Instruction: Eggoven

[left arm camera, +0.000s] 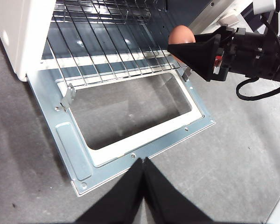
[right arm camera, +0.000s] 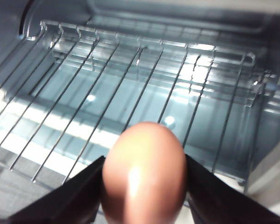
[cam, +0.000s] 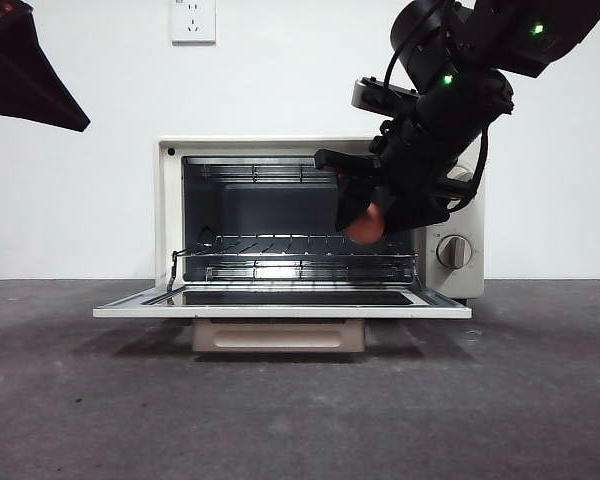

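Now the egg (right arm camera: 143,172) is held above the oven's wire rack (right arm camera: 130,79).
It is clamped by the right gripper (cam: 365,215) fingers at the open toaster oven (cam: 170,200); the left gripper (left arm camera: 143,161) fingers are pressed together over the tabletop (cam: 300,400).

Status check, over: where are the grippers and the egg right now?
Right gripper shut on egg, at open oven mouth above wire rack. Left gripper shut, waiting outside lowered door. Nothing blocking rack.

The right end effector (cam: 365,215) holds the egg (cam: 366,224) at the open oven's (cam: 170,200) mouth.
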You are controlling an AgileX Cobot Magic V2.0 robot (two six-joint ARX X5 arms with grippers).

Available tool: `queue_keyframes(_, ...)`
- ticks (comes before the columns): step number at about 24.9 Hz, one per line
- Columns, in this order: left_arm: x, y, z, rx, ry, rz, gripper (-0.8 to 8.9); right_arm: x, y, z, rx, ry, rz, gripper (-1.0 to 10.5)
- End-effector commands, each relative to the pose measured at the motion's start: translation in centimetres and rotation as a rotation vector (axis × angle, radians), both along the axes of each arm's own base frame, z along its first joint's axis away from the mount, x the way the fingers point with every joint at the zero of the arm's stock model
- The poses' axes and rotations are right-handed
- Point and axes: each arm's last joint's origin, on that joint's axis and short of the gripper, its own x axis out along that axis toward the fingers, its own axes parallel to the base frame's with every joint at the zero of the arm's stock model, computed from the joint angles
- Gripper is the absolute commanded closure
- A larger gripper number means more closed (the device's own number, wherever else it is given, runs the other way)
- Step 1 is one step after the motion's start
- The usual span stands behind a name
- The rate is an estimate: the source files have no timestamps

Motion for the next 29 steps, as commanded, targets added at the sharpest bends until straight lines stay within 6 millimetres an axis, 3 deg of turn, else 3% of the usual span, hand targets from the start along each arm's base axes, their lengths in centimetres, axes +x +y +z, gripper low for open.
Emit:
queue_keyframes(1,0.2,-0.1,0.3,0.0,-0.022,-0.01,8.06,0.4,0.5,-0.1,0.012,-0.005,0.0,6.9)
queue_keyframes(18,0.1,-0.4,0.3,0.0,-0.022,-0.024,8.06,0.1,0.8,-0.1,0.031,0.011,0.002,6.5)
queue_keyframes(29,0.1,-0.4,0.3,0.001,-0.023,-0.024,8.06,-1.1,0.1,3.1,0.044,-0.044,-0.008,6.5)
